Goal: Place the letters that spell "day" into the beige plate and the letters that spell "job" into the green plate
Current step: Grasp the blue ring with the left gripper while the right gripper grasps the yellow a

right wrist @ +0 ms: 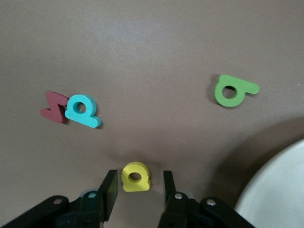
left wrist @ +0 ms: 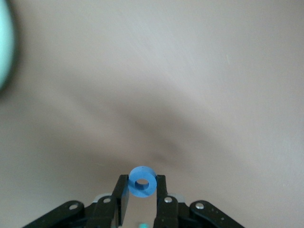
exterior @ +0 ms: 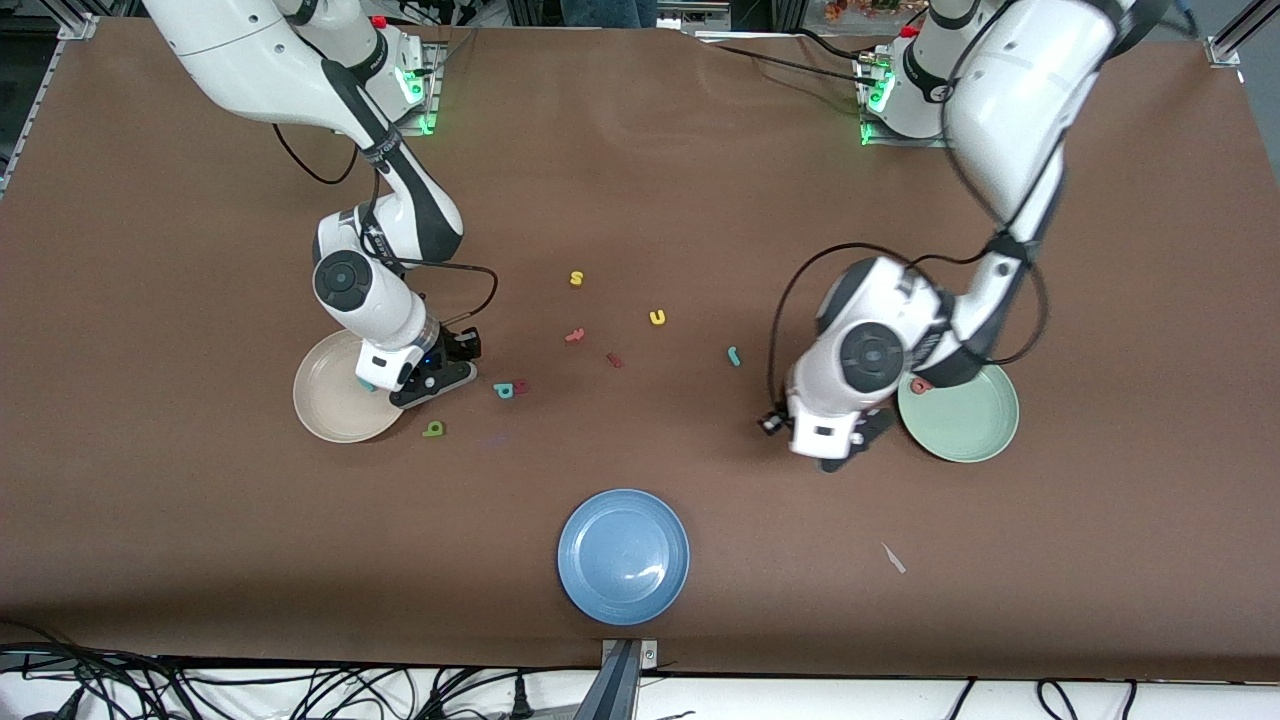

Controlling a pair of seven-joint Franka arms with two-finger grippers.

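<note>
My left gripper [left wrist: 142, 184] is shut on the blue ring "o" [left wrist: 142, 181], over the table beside the green plate [exterior: 965, 420]. A salmon-red "b" [exterior: 921, 385] lies at that plate's rim. The teal "j" [exterior: 733, 355] lies on the table toward the middle. My right gripper [right wrist: 138, 178] stands open beside the beige plate [exterior: 325, 405], with the yellow holed letter [right wrist: 135, 176] lying between its fingers and a gap on each side. The green letter [right wrist: 232, 90] lies close by on the table. A teal piece [exterior: 366, 385] shows in the beige plate under the right wrist.
A teal letter touches a dark red one [exterior: 510, 389] near the right gripper. Toward the middle lie a yellow "s" [exterior: 576, 278], a yellow "u" [exterior: 657, 317], a small red "t" [exterior: 574, 336] and a dark red bar [exterior: 613, 359]. A blue plate [exterior: 623, 556] sits nearest the front camera.
</note>
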